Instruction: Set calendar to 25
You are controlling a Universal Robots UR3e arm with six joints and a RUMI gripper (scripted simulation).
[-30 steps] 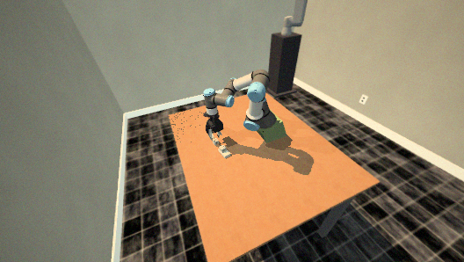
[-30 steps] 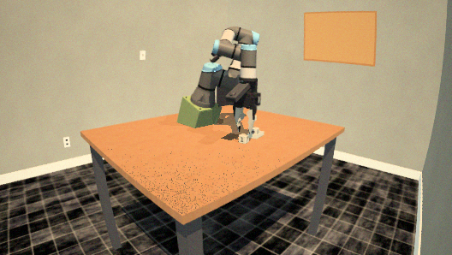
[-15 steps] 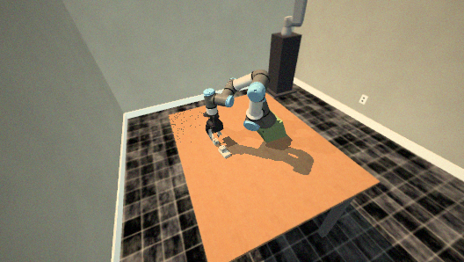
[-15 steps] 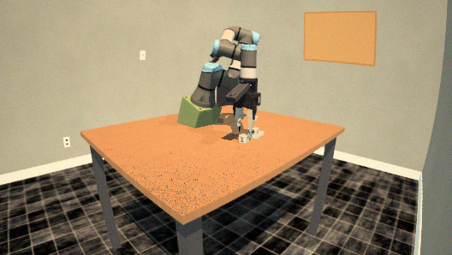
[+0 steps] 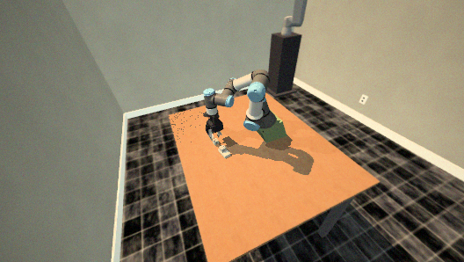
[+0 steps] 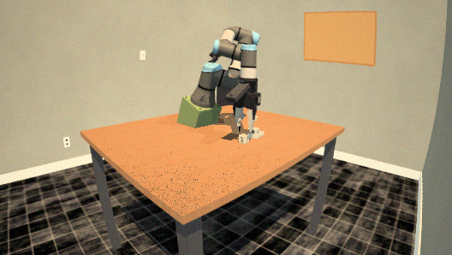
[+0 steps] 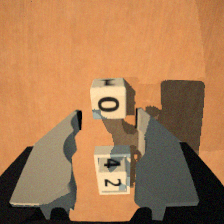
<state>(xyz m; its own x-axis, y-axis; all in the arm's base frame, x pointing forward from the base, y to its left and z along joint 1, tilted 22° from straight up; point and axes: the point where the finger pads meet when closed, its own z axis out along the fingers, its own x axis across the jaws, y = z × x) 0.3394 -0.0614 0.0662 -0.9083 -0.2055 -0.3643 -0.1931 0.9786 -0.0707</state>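
Note:
Two white number cubes lie on the orange table (image 5: 264, 193) (image 6: 171, 171) (image 7: 50, 60). The near cube (image 7: 114, 170) (image 5: 215, 141) (image 6: 244, 138) shows 4 on its top face and 2 on the face toward the wrist camera. It sits between my fingers with a gap on its left side. The far cube (image 7: 109, 97) (image 5: 225, 152) (image 6: 257, 133) lies just beyond the fingertips and shows a 0. My gripper (image 7: 108, 110) (image 5: 214, 137) (image 6: 244, 131) points down at the table, its fingers apart around the near cube without clamping it. No tray shows in any view.
The arm stands on a green block (image 5: 273, 130) (image 6: 198, 113) on the table. A dark rectangular shadow patch (image 7: 182, 115) lies to the right of the cubes. A dark pedestal (image 5: 284, 61) stands on the floor behind the table.

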